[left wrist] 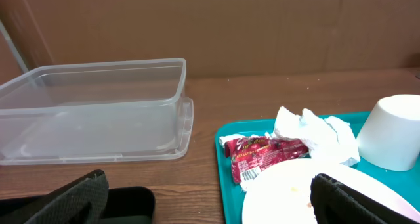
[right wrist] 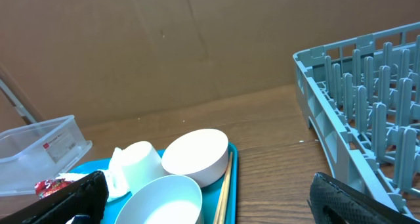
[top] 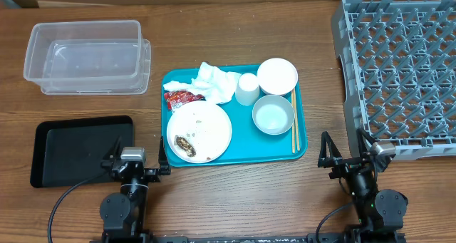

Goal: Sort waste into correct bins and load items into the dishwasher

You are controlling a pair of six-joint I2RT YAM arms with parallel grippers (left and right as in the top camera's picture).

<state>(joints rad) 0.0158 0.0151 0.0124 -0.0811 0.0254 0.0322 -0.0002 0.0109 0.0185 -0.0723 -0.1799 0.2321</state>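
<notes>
On the teal serving tray (top: pixel 242 145) lie a flat white plate (top: pixel 203 129) with a brown food scrap (top: pixel 185 143), a crumpled napkin (top: pixel 214 83), a red wrapper (top: pixel 179 97), a cup (top: pixel 247 88), two bowls (top: pixel 277 75) (top: pixel 273 115) and chopsticks (top: pixel 293 122). My left gripper (top: pixel 135 166) hangs open at the tray's front left corner, its fingers (left wrist: pixel 72 198) over the teal tray's left rim and the black tray's edge. Between tray and dishwasher rack (top: pixel 402 65), my right gripper (top: pixel 348 161) is open and empty, fingers (right wrist: pixel 354 201) wide apart.
The clear tub (top: pixel 85 56) stands at the back left, empty. A black tray (top: pixel 78 149) lies at the front left, right beside my left arm. The grey rack's near corner sits close to my right gripper. Cardboard walls (right wrist: pixel 197 40) rise behind the table.
</notes>
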